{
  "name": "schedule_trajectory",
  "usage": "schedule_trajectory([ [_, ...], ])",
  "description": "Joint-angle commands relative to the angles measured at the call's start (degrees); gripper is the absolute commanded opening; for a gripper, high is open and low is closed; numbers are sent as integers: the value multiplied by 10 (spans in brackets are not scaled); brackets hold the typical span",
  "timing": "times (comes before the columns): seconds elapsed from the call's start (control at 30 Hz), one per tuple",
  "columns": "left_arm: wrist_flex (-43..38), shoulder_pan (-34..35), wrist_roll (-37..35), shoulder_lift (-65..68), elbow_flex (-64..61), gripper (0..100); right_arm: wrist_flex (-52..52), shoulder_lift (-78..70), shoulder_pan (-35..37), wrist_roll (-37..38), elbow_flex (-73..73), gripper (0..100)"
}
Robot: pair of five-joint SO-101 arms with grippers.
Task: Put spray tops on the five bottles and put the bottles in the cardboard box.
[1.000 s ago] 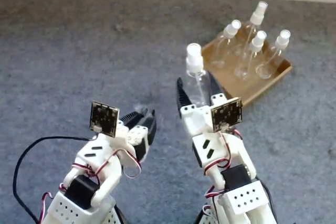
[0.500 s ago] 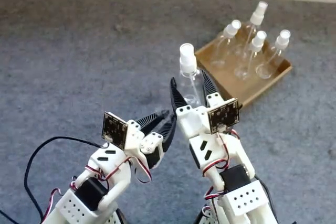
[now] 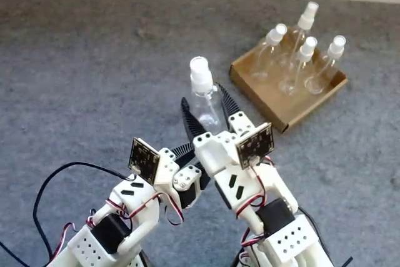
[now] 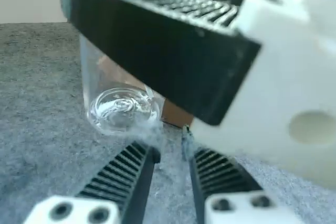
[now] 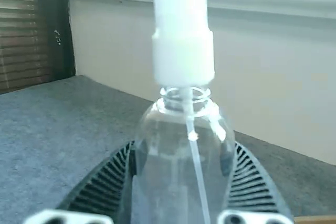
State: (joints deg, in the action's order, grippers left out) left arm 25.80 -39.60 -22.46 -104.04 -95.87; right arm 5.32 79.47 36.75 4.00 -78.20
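Observation:
My right gripper [image 3: 204, 97] is shut on a clear bottle [image 3: 205, 105] and holds it upright above the carpet; a white spray top [image 3: 200, 74] sits on its neck. The right wrist view has the bottle [image 5: 181, 145] between both fingers, with the spray top [image 5: 182, 30] above. My left gripper [image 3: 191, 154] sits low, just under and beside the right one, its fingers a narrow gap apart with a small clear thing between them. From the left wrist view the bottle's round base [image 4: 123, 109] hangs just beyond my left gripper [image 4: 169, 148]. The cardboard box [image 3: 250, 89] lies to the far right.
Several capped clear bottles [image 3: 300, 60] lie in the box. Grey carpet [image 3: 94, 67] stretches to the left and behind. A black cable [image 3: 44, 182] loops by the left arm's base. The right arm's finger [image 4: 157, 51] crosses close in front of the left wrist camera.
The right arm has swung left with the bottle, away from the box. The left gripper has moved right and forward, ending under the right gripper.

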Motion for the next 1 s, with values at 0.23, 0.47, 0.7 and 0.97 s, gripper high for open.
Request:
schedule_trajectory([
  [0.23,-55,144,-7,-5,-12,24,2,8,49,0,40,135],
  [0.47,-53,166,-7,-5,-12,24,2,8,45,0,41,135],
  [0.7,-45,166,-6,-4,-12,24,2,8,-6,-1,38,135],
  [0.97,-20,166,-4,-4,-12,24,4,8,-189,-4,37,135],
])
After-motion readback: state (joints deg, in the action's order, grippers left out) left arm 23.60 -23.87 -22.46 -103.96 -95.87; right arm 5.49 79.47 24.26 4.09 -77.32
